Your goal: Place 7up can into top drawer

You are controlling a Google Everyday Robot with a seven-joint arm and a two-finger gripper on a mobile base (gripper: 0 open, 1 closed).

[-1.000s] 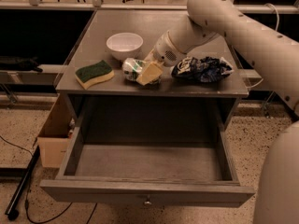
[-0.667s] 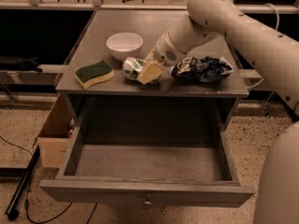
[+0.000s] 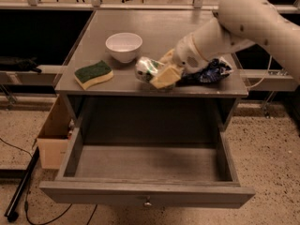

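The 7up can (image 3: 145,69), green and white, is held just above the front edge of the grey table top (image 3: 159,27). My gripper (image 3: 157,72) reaches in from the right and is shut on the can, with one pale finger (image 3: 165,77) in front of it. The top drawer (image 3: 147,194) stands pulled out below the table top. Its inside holds nothing and its round knob (image 3: 147,203) shows on the front panel. The can is above the drawer's back edge.
A white bowl (image 3: 124,46) and a green-and-yellow sponge (image 3: 93,74) sit left of the can. A dark blue chip bag (image 3: 212,71) lies under my arm at the right. A cardboard box (image 3: 53,142) and a black pole (image 3: 23,184) stand on the floor at the left.
My gripper has moved a little to the right and toward the table's front edge, carrying the can with it. The bowl, sponge and drawer have not moved.
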